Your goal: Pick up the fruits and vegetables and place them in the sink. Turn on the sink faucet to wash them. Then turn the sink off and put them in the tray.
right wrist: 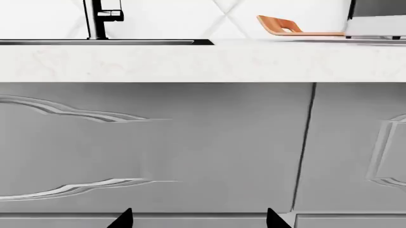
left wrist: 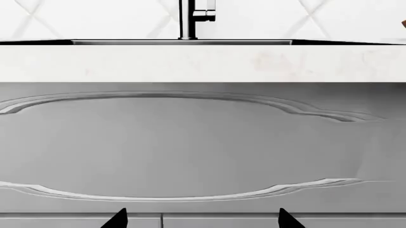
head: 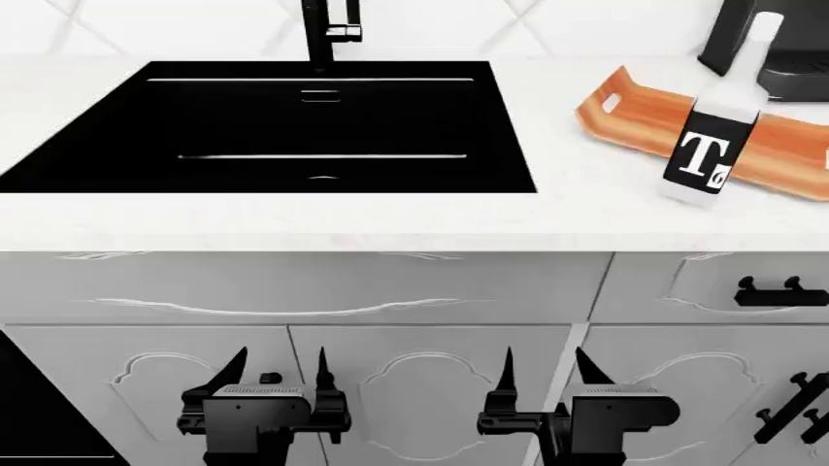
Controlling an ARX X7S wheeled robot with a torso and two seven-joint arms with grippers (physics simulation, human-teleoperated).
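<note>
**Both arms low before an empty black sink**

The left end effector (head: 276, 374) and the right end effector (head: 542, 374) hang side by side in front of the grey cabinet doors (head: 428, 388), below the edge of the white desk (head: 388, 228). Each is released, its two black fingers spread apart and pointing up, with nothing between them. Neither touches the cabinet front or the desk.

The sink (head: 78, 165), a wide matte-black basin, is set into the desk with its long axis running left to right from where the robot stands. An overflow slot shows on its back wall. The sink faucet (head: 315, 34) rises upright behind the basin's far rim, a small lever handle jutting from its right side; its top is cut off in every view.

The tray (head: 622, 116), orange-brown wood, lies flat on the desk to the right of the sink and well apart from it. Its long axis runs left to right, the right end angled slightly nearer, with a slot handle cut into the left end. A white bottle (head: 719, 116) lies on its side across the tray, neck pointing away. Its black label carries a large white "T" and a small mark beside it too fine to read. A dark grey machine (head: 778, 49) sits behind the tray.

No avocado or zucchini shows in any view.
</note>
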